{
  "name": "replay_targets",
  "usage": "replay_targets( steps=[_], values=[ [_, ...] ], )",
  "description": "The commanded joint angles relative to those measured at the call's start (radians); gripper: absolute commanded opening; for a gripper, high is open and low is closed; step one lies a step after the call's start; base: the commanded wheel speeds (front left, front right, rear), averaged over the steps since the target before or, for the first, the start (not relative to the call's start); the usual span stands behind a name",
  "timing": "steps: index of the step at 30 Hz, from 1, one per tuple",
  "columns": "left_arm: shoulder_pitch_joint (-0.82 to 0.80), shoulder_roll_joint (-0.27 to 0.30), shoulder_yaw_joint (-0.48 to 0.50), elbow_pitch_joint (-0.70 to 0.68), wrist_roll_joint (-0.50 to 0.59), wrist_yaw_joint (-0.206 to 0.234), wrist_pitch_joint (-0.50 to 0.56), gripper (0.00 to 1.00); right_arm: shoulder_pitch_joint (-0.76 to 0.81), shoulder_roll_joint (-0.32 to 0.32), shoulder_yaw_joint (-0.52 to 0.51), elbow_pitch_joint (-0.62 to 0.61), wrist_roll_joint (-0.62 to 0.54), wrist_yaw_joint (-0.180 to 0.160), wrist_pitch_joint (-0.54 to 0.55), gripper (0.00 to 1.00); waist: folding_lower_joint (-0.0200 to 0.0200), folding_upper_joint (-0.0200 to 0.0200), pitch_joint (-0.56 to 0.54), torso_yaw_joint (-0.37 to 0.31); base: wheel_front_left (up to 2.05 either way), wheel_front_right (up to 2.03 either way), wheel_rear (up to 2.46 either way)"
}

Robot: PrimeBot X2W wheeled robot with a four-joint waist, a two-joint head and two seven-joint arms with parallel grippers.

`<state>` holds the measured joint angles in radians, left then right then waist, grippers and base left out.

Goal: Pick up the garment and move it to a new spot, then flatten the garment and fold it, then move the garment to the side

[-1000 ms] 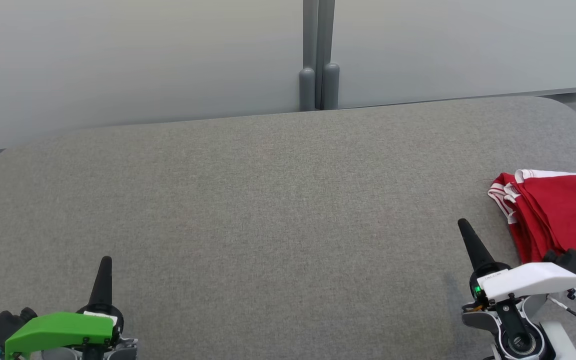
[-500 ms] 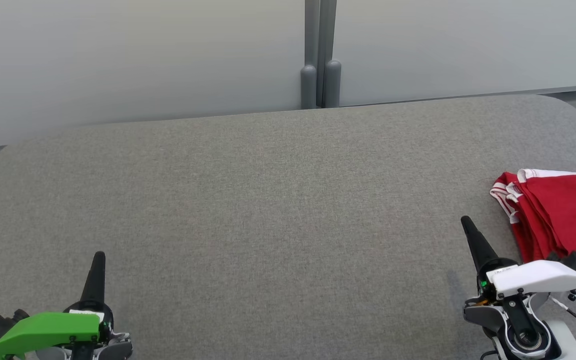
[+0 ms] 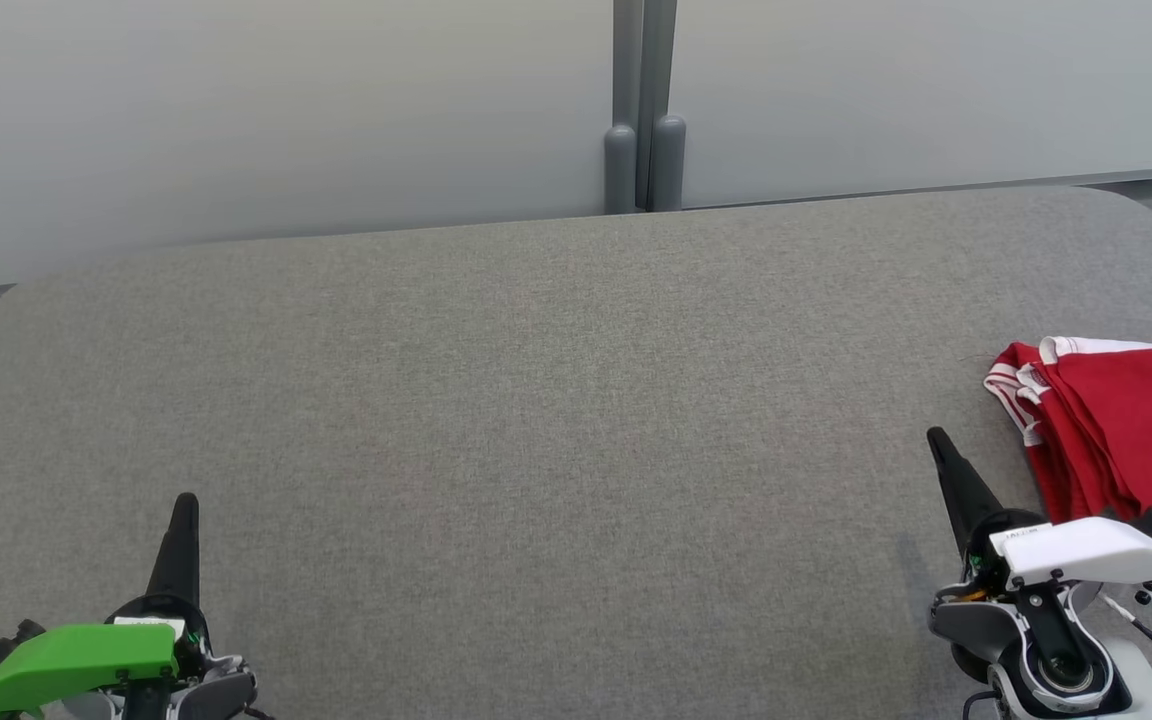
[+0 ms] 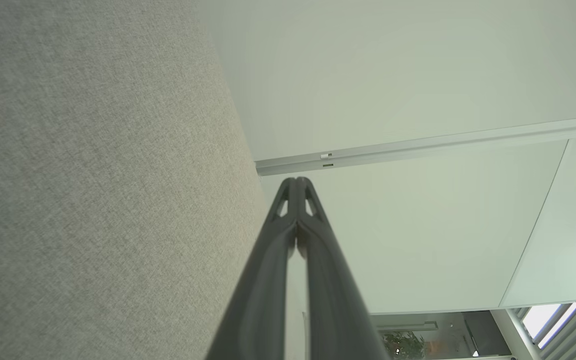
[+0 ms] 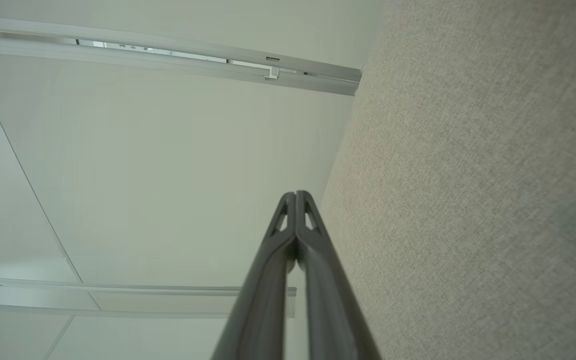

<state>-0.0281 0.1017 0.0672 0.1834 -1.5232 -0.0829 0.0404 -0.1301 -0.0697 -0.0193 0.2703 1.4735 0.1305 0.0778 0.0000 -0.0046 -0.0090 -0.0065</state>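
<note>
Going from the left: the left gripper [image 3: 185,503] sits at the lower left of the head view, over the near edge of the grey padded table [image 3: 536,400], with a bright green cover [image 3: 76,660] on its wrist. Its two dark fingers are pressed tight together into one spike pointing up the picture, with nothing pinched. The left wrist view backs that up, the tips meeting with no gap. There's a little white sticker [image 3: 148,623] just behind the fingers, but the print is way too small to read. That wrist view also catches a potted plant [image 4: 404,344] far off at the bottom.

The middle of the table is plain grey fabric. Behind its far edge stand frosted wall panels [image 3: 286,120], with a pair of grey posts [image 3: 641,150] where they join.

Over on the right, the right gripper [image 3: 934,437] has a white cover [image 3: 1086,550]. Its fingers are squeezed together too, holding nothing, and the tips meet in the right wrist view as well. It has a small white label [image 3: 1021,534] with dark lettering I can't make out.

The garment [image 3: 1131,430] is red with white trim, lying in a loosely folded pile on the table at the right edge, partly cut off by the picture. It's just beside the right gripper, further right, and the fingers aren't touching it.
</note>
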Motion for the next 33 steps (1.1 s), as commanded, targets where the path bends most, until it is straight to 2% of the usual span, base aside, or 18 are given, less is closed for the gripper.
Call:
replay_targets(
  steps=[1, 23, 33],
  values=[
    [-0.019, -0.005, 0.012, -0.001, -0.023, -0.011, 0.004, 0.00, -0.021, -0.003, -0.004, 0.002, 0.023, 0.000, 0.006, 0.00, 0.0000, 0.0038, 0.001, 0.000, 0.00, 0.00, 0.00],
    [-0.030, -0.036, 0.071, 0.008, -0.118, -0.053, 0.042, 0.00, -0.035, 0.000, -0.022, 0.025, 0.168, 0.001, 0.028, 0.00, 0.0000, 0.0046, 0.010, 0.007, 0.00, 0.00, 0.00],
    [-0.029, -0.037, 0.072, 0.007, -0.115, -0.052, 0.043, 0.00, -0.034, 0.003, -0.025, 0.025, 0.162, 0.000, 0.031, 0.00, 0.0000, 0.0046, 0.011, 0.007, 0.00, 0.00, 0.00]
  ],
)
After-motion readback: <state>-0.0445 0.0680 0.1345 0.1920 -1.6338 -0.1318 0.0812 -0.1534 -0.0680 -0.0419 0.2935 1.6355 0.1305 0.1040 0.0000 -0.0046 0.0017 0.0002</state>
